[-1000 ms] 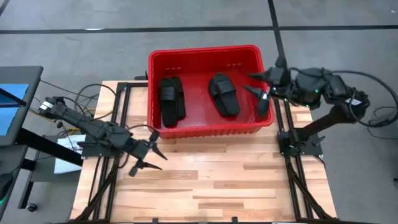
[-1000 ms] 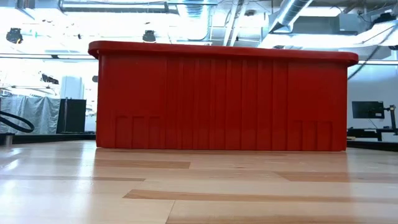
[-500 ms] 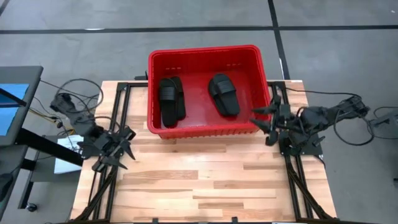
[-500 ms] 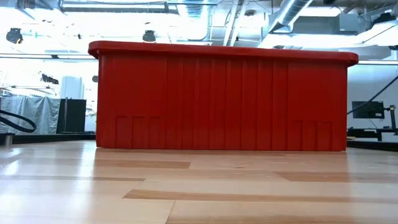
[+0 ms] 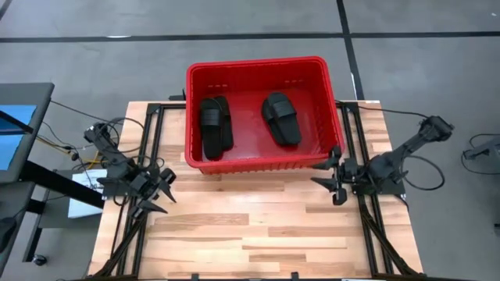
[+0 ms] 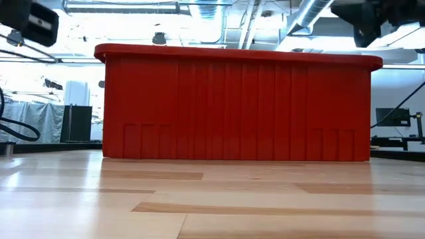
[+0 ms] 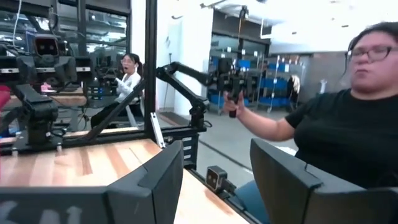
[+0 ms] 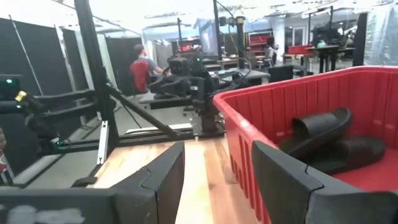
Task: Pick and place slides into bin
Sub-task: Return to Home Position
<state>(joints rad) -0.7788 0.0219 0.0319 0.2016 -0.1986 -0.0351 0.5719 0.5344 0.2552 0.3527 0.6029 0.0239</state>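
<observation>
A bare stretch of the wooden surface (image 5: 258,226) is seen nearest. Just past it, the left gripper (image 5: 160,195) is held well up at the surface's left edge, its jaws spread and nothing caught between them. The right gripper (image 5: 326,178) is held at the opposite edge, just beside the near right corner of the bin (image 5: 258,162), its jaws likewise released and empty.

Farther back, the bin is set on the far half of the surface, and its near wall fills the middle of the low view. The slides (image 5: 216,125) are found inside it, on its floor. One dark shape lies toward the left wall and a second dark shape (image 5: 281,119) lies near the middle, the two apart from each other. How many slides make up each shape cannot be told.

Beyond the surface, a person in a black top (image 7: 336,124) is shown in the left wrist view with a hand (image 7: 238,107) raised. A person in a red top (image 8: 142,71) is seen far off in the right wrist view.
</observation>
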